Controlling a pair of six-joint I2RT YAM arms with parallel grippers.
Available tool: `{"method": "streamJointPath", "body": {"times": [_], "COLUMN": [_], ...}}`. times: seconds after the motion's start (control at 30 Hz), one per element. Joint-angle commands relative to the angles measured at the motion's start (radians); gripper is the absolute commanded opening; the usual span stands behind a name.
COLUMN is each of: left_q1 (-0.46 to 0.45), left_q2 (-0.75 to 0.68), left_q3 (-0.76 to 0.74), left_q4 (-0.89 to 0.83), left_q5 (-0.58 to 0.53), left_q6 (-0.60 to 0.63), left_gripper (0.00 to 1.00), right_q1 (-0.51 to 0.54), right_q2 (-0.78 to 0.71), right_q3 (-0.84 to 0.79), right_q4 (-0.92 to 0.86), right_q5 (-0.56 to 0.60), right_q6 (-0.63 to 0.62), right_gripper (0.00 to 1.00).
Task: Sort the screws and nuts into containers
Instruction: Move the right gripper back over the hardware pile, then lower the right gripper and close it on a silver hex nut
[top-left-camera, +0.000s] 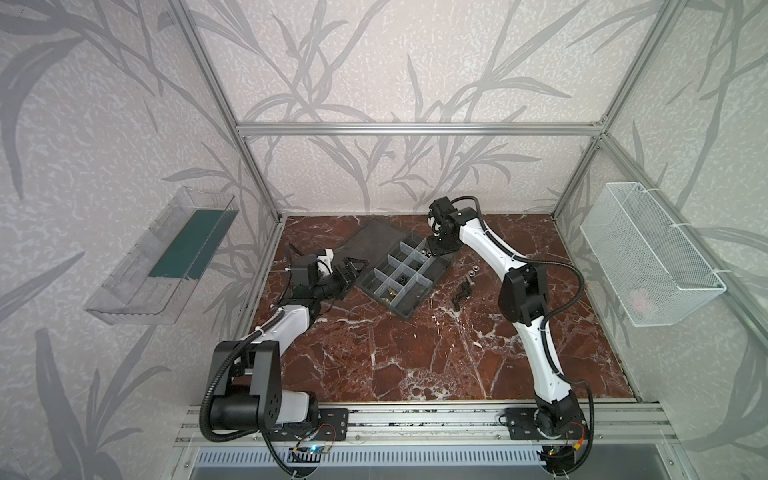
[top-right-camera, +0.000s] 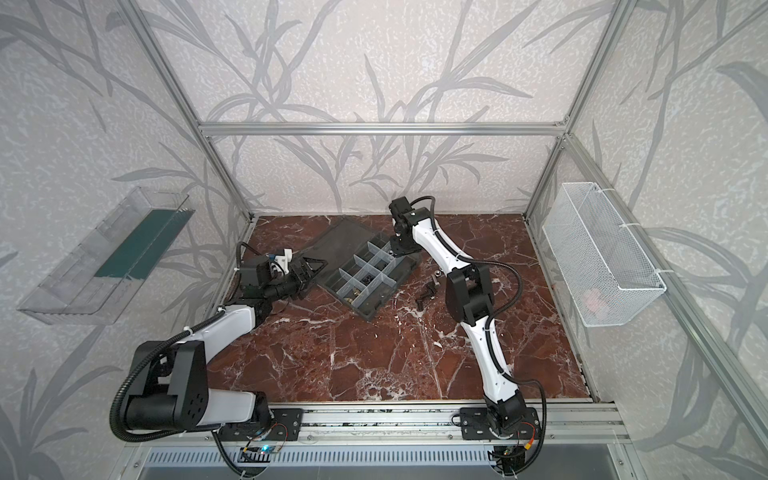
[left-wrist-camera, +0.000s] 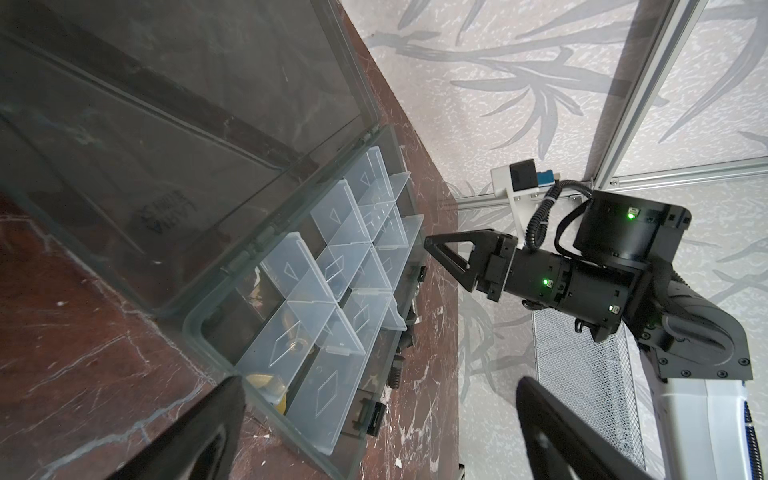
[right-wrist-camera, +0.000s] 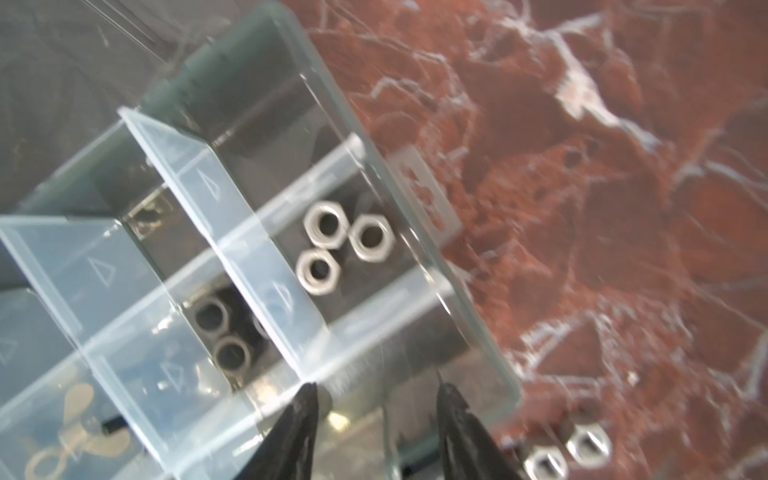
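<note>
nuts: three silver hex nuts (right-wrist-camera: 328, 245) are lying in the middle cell (right-wrist-camera: 374, 276) at one end of the organizer box (top-left-camera: 428, 289) | right hand (right-wrist-camera: 379, 388) is hovering above, fingers parted, empty | left hand (left-wrist-camera: 380, 380) is hanging wide open beside the box | screws (top-left-camera: 459, 297) are lying on the counter (top-left-camera: 374, 353)

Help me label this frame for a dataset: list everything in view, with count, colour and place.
Shallow plastic organizer box: one, dark grey, mid-table, lid lying open, translucent dividers.
Shiny hex nuts in box: three, silver, one edge cell.
Dark ring-shaped nuts: two, dark grey, neighbouring cell.
Brass wing nuts: count unclear, gold, another cell.
Loose hex nuts: two, silver, table beside box.
Small metal screws: several, black, table beside box.
Wire mesh basket: one, white, right wall.
Clear plastic bin: one, transparent, left wall.
Marble tabletop: one, red-brown.
Left claw: black, open, by box.
Right claw: black, open, above box.
</note>
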Motion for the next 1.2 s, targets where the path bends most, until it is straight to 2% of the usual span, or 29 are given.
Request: {"method": "streamJointPath", "body": {"times": [0.0,0.17,0.37,0.77,1.17], "left_q1": [-0.001,0.0,-0.001,0.0,-0.001], "left_q2": [-0.019,-0.016,-0.005,-0.015,-0.019], "left_q3": [-0.006,0.005,0.014,0.009,0.011], "left_q4": [0.02,0.008,0.011,0.003,-0.003], "left_q5": [0.018,0.02,0.02,0.019,0.014], "left_q6": [-0.002,0.004,-0.001,0.002,0.004], "left_gripper": [0.99,1.0,0.99,0.99,1.0], "right_q1": [-0.047,-0.136,-0.194,-0.206,-0.223], "right_q2": [-0.162,-0.286,-0.3,-0.146,-0.11], "right_q3": [-0.153,-0.427,-0.553,-0.458,-0.446], "right_q4": [0.066,0.186,0.223,0.254,0.279], "right_q5": [0.023,0.008,-0.006,-0.002,0.007], "right_q6": [0.029,0.096,0.144,0.317,0.338], "right_gripper": [0.48,0.49,0.5,0.51,0.51]}}
